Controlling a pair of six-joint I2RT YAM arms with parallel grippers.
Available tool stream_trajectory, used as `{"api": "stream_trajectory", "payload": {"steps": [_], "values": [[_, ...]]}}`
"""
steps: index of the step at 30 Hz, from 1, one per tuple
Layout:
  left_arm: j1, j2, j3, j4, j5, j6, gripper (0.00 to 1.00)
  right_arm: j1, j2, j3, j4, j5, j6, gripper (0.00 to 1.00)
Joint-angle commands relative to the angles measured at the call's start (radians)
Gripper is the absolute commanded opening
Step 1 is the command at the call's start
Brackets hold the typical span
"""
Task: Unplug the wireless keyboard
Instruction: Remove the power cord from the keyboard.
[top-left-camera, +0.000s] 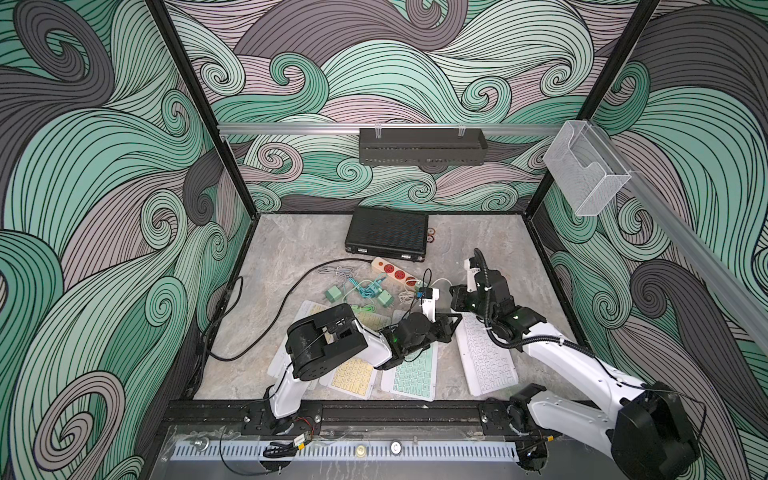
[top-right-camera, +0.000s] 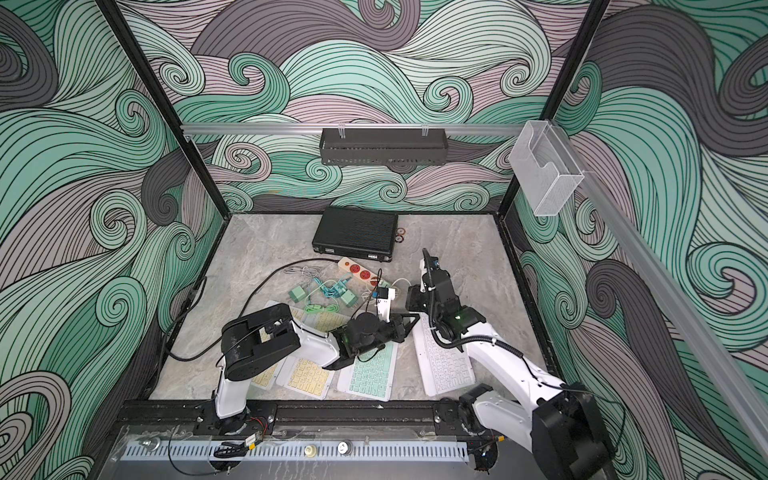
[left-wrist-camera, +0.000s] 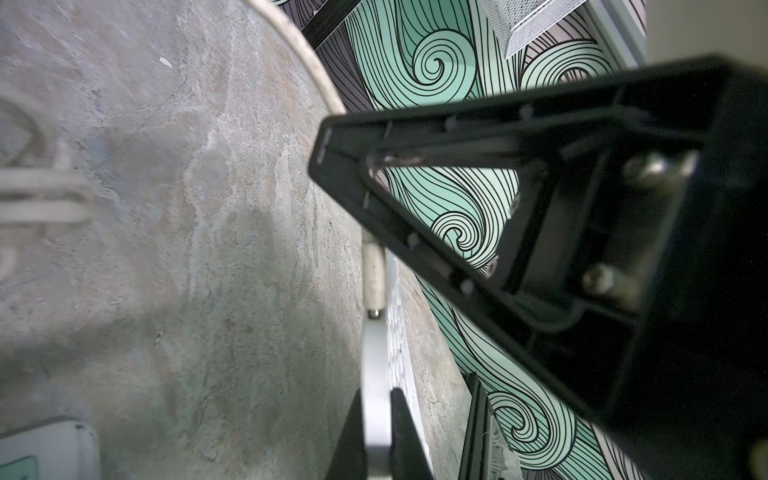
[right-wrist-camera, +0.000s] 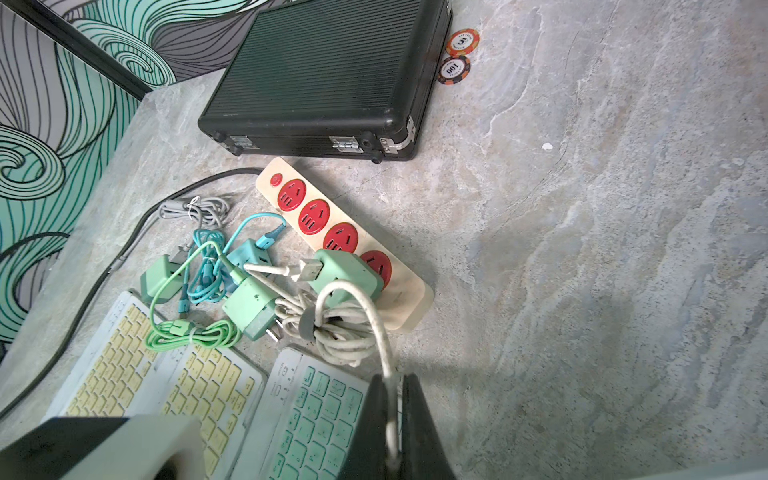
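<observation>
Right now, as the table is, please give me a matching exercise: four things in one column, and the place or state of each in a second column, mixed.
1. white cable
2. white keyboard
3. black case
4. power strip

A. closed, near the back wall
B. has red sockets
C. gripped by the left tool
D. gripped by the right tool

Pairs: 1-D, 2-C, 3-A, 4-B

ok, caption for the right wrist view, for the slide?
Right pincer shut on the white cable, which loops toward a green charger sitting on the power strip.
</observation>
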Motion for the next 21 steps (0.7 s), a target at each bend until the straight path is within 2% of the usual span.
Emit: {"api": "stream_trajectory", "payload": {"steps": [1,4,11,15,21], "values": [[-0.019,0.019,-0.017,-0.067,0.006,0.072,0.0,-0.02,0.014,0.01,0.063,-0.012,0.026,0.0],[-0.021,0.018,-0.013,-0.07,0.009,0.074,0.0,-0.007,0.023,0.038,0.023,-0.001,-0.003,0.0],[-0.02,0.028,-0.006,-0.07,0.013,0.072,0.0,0.077,0.004,0.056,0.0,0.123,-0.067,0.0],[-0.02,0.03,-0.009,-0.066,0.012,0.072,0.0,0.073,0.01,0.049,0.016,0.122,-0.051,0.0],[-0.021,0.035,-0.015,-0.055,0.012,0.067,0.0,0.002,0.002,0.01,0.062,0.018,0.013,0.0]]}}
